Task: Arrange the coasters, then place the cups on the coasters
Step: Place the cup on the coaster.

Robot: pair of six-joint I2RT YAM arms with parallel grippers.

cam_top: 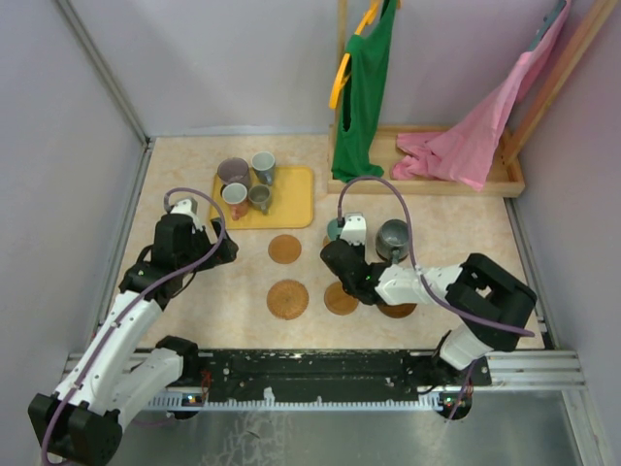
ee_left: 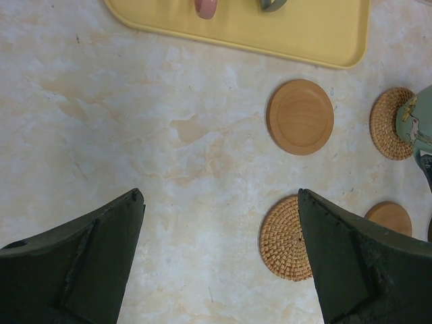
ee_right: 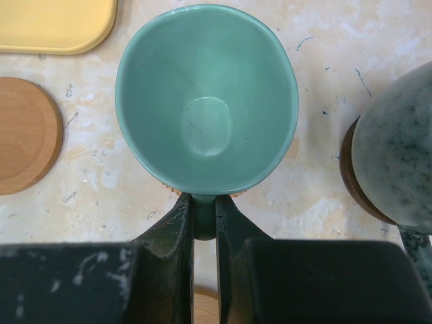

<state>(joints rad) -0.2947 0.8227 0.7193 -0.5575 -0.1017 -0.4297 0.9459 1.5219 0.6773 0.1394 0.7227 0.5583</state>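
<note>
Where the right gripper pinches the teal cup by its handle, we list it over a woven coaster (just off the yellow tray's near right corner); left gripper spread wide, empty, above the table.

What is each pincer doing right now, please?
Left pincer: open, empty.
Right pincer: shut on the teal cup, gripping its handle.

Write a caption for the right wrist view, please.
Jaws grip the teal cup by its handle; grey cup on a dark coaster at right, tray and bare coaster left.
</note>
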